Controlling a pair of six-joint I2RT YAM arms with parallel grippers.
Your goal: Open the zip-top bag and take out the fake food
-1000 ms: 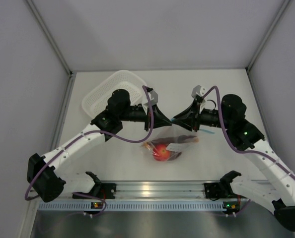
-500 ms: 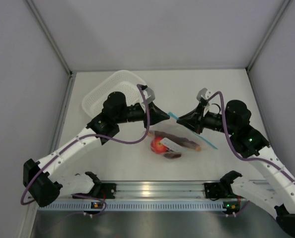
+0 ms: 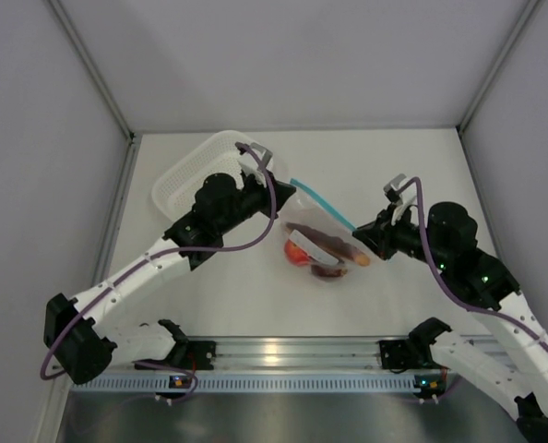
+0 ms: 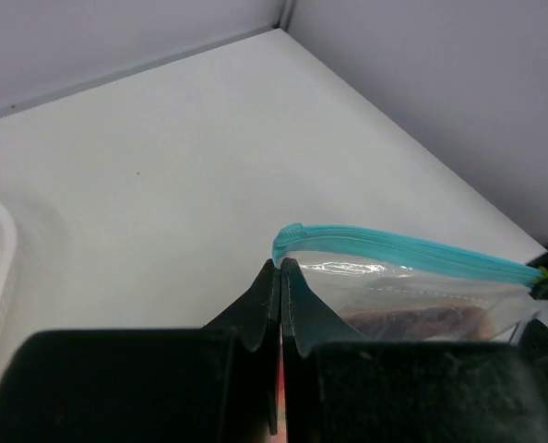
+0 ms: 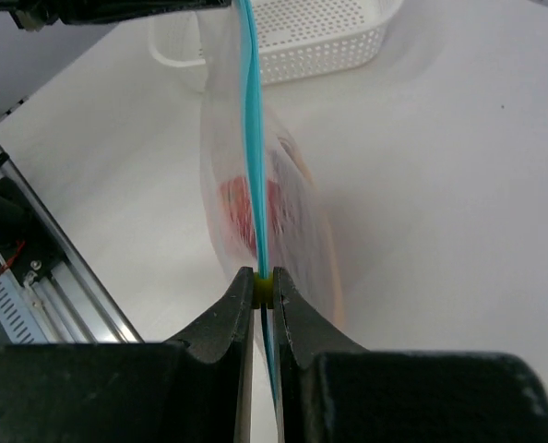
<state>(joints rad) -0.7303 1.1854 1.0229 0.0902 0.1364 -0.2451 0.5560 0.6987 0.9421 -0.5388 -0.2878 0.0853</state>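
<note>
The clear zip-top bag point(image 3: 322, 242) hangs stretched between my two grippers above the table, its light blue zip strip point(image 3: 322, 204) taut on top. My left gripper point(image 3: 288, 187) is shut on the bag's left top corner point(image 4: 288, 247). My right gripper point(image 3: 357, 233) is shut on the yellow slider point(image 5: 264, 288) at the strip's right end. Inside the bag show the red tomato ball point(image 3: 298, 254), a dark brown piece point(image 3: 327, 270) and an orange piece point(image 3: 360, 259). In the right wrist view the bag point(image 5: 283, 212) hangs edge-on with red food blurred inside.
A white perforated basket point(image 3: 193, 171) stands at the back left, under my left arm; it also shows in the right wrist view point(image 5: 320, 37). An aluminium rail point(image 3: 283, 355) runs along the near edge. Grey walls close the back and sides.
Both grippers have pulled apart, the left back and to the left, the right to the right. The zip strip has stretched out long between them, and the bag with the food still hangs from it.
</note>
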